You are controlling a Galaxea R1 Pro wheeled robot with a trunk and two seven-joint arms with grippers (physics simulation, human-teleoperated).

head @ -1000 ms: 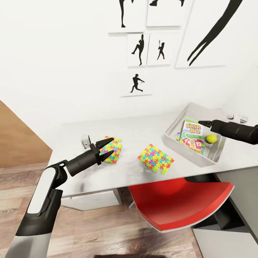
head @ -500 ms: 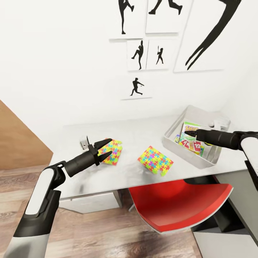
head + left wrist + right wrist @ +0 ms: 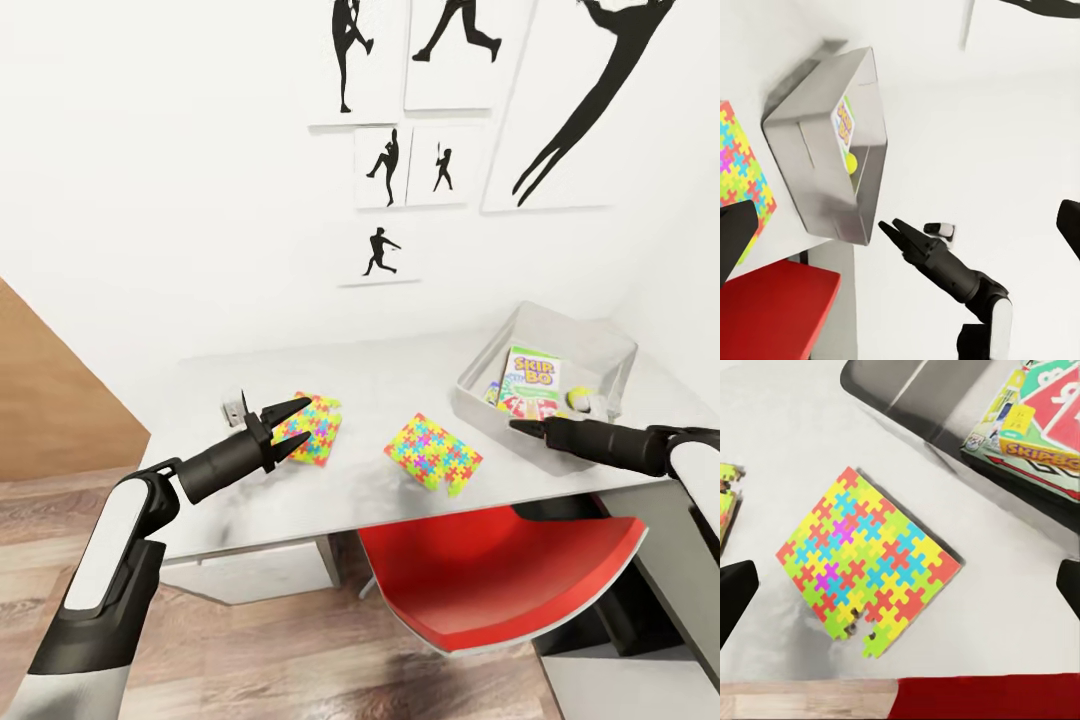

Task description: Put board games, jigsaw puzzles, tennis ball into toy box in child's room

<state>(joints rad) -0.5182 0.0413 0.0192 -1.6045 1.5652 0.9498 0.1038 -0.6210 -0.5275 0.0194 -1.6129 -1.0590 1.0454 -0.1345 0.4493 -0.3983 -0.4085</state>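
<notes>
Two jigsaw puzzles lie on the table, left of the toy box holding the Skip-Bo box and tennis ball

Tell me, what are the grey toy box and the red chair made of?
The toy box looks like thin plastic or maybe metal: smooth light-grey walls with a soft sheen and crisp folded corners. The red chair looks like moulded plastic: one smooth, glossy curved shell with no seams or fabric weave. Being a render, neither is certain.

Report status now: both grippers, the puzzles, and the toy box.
Left gripper open, beside the far jigsaw puzzle. Right gripper looks open and empty, outside the toy box. Second jigsaw puzzle flat on the table. Nothing blocks it.
</notes>
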